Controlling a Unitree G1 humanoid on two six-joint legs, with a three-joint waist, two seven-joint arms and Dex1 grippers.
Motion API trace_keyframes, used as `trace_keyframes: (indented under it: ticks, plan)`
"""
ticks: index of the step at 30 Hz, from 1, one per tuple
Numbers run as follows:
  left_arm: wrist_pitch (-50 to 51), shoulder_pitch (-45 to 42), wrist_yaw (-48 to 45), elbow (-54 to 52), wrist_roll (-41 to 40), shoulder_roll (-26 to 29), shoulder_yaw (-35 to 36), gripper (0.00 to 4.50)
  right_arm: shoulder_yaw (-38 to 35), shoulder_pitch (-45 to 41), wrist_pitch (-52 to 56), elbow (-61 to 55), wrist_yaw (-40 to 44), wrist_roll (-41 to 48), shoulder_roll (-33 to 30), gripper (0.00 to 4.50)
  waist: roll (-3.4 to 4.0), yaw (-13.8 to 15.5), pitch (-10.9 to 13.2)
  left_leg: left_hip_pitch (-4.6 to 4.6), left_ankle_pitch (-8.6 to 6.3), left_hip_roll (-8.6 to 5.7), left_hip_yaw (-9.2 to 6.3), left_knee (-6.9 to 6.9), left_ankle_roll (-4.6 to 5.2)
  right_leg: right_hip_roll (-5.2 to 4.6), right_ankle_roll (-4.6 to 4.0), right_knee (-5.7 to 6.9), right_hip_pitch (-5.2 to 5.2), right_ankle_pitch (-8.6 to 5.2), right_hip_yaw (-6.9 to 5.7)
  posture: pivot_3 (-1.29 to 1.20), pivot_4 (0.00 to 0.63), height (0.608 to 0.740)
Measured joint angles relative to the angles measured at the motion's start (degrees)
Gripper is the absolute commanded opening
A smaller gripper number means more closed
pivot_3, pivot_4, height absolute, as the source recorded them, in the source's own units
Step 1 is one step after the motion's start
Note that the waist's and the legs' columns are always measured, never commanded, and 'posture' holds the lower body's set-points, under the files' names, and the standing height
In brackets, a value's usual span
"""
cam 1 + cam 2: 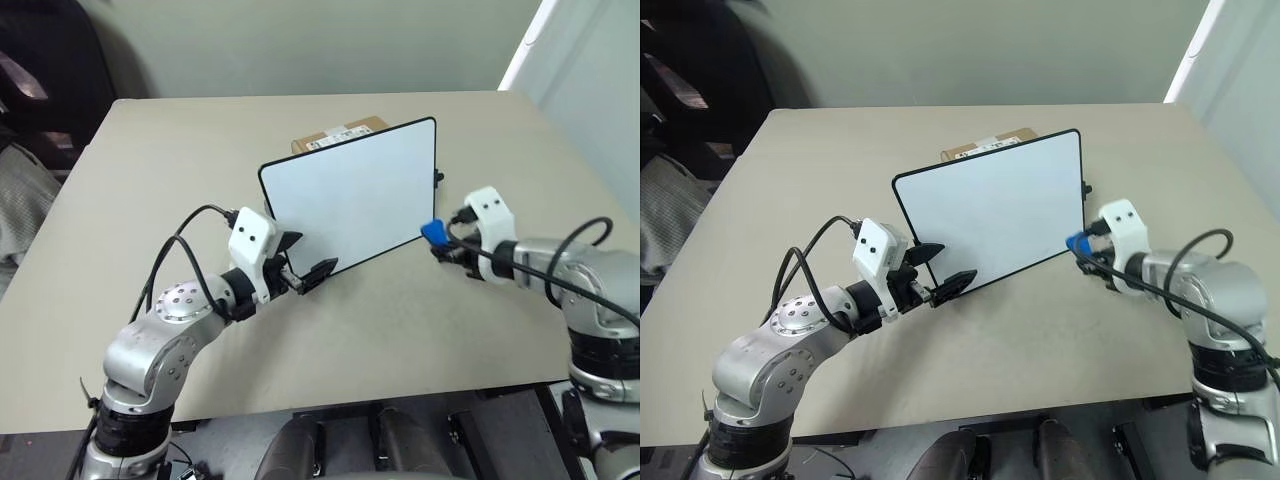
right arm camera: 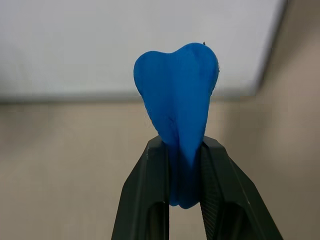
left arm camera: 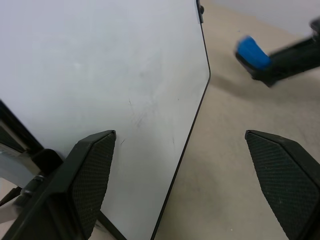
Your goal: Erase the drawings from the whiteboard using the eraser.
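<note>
I am looking at the rectangular white whiteboard with its thin black rim [image 1: 350,195], standing tilted on the beige table [image 1: 150,180], its back leaning toward a brown cardboard box [image 1: 340,133] behind it. Its face is reading clean to me — only faint grey streaks in the left wrist view, no red drawings that I can make out.

My right gripper [image 2: 182,150] is pinching the small bright blue eraser block [image 1: 433,232] just off the board's lower right corner, apart from it. The eraser is bulging above the fingers and squeezed thin between them, so I am judging it soft and light; gripping it low, as now, is leaving the free end to do the wiping, though it will likely flex under pressure.

My left gripper [image 1: 308,258] is standing with its fingers spread at the board's lower left corner, not clamped on it. The board looks stiff, thin and light — it could slide or tip if pushed, so that edge is where I would brace it.
</note>
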Motion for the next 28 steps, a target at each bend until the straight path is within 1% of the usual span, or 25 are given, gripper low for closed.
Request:
trace_keyframes:
  ticks: [4, 7, 13, 17, 20, 22, 24, 28]
  plan:
    - [0.1, -0.3, 0.1, 0.0, 0.0, -0.1, 0.0, 4.50, -0.4, 5.1, 0.0, -0.2, 0.3, 0.0, -2.1, 0.60, 0.00, 0.0, 0.0, 0.02, 0.00, 0.00, 0.00, 0.02, -0.01, 0.00, 0.05, 0.00, 0.02, 0.03, 0.03, 0.00, 0.150, 0.740]
    - [0.4, -0.8, 0.3, 0.0, -0.1, -0.2, 0.0, 4.50, -0.3, 5.8, -0.3, -0.2, 0.3, 0.0, -2.1, 1.39, 0.00, -0.2, 0.0, 0.03, 0.01, -0.01, 0.01, 0.02, -0.01, 0.01, 0.13, 0.01, 0.01, 0.07, 0.09, 0.00, 0.150, 0.740]
    - [0.8, -1.2, 0.3, 0.0, -0.2, -0.2, 0.0, 4.50, -1.0, 7.9, -2.1, -1.0, 0.4, 0.1, -2.3, 3.50, 0.00, -0.1, 0.0, 0.02, 0.03, -0.02, 0.01, 0.03, 0.03, 0.01, 0.16, -0.03, 0.03, 0.10, 0.09, 0.00, 0.150, 0.740]
    - [1.5, -1.5, 0.3, 0.0, -0.3, 0.0, 0.2, 4.50, -5.2, 11.8, -6.8, -5.0, 2.4, 0.5, -4.7, 3.50, 0.00, 0.3, 0.0, 0.01, 0.01, -0.04, 0.01, 0.02, 0.08, 0.00, 0.18, -0.12, 0.08, 0.06, 0.09, 0.00, 0.150, 0.740]
    - [1.6, -1.9, 0.2, 0.0, -0.4, 0.0, 0.3, 4.50, -9.6, 15.7, -15.0, -9.3, 4.8, 0.8, -5.2, 3.50, 0.00, 0.3, 0.0, 0.01, -0.01, -0.04, 0.01, 0.02, 0.09, 0.00, 0.16, -0.15, 0.09, 0.04, 0.09, 0.00, 0.150, 0.740]
    - [1.8, -2.0, 0.3, -0.1, -0.4, 0.0, 0.3, 4.50, -11.7, 18.2, -21.1, -12.2, 5.9, 1.2, -3.3, 3.50, 0.00, 0.2, 0.0, 0.03, -0.01, -0.02, 0.01, 0.02, 0.08, 0.01, 0.14, -0.13, 0.09, 0.03, 0.09, 0.00, 0.150, 0.740]
    - [2.0, -2.0, 0.4, -0.1, -0.4, -0.1, 0.3, 4.50, -11.9, 19.8, -26.1, -14.0, 6.5, 1.4, -0.9, 3.50, 0.00, 0.2, 0.0, 0.04, -0.01, -0.02, 0.01, 0.03, 0.08, 0.01, 0.15, -0.10, 0.09, 0.03, 0.09, 0.00, 0.150, 0.740]
    - [2.4, -2.0, 0.5, -0.2, -0.4, -0.2, 0.3, 4.50, -11.4, 20.8, -30.9, -15.4, 7.0, 2.9, 2.4, 3.50, 0.00, 0.0, 0.0, 0.06, 0.00, -0.04, 0.01, 0.09, 0.10, 0.01, 0.24, -0.13, 0.14, 0.11, 0.15, 0.00, 0.150, 0.740]
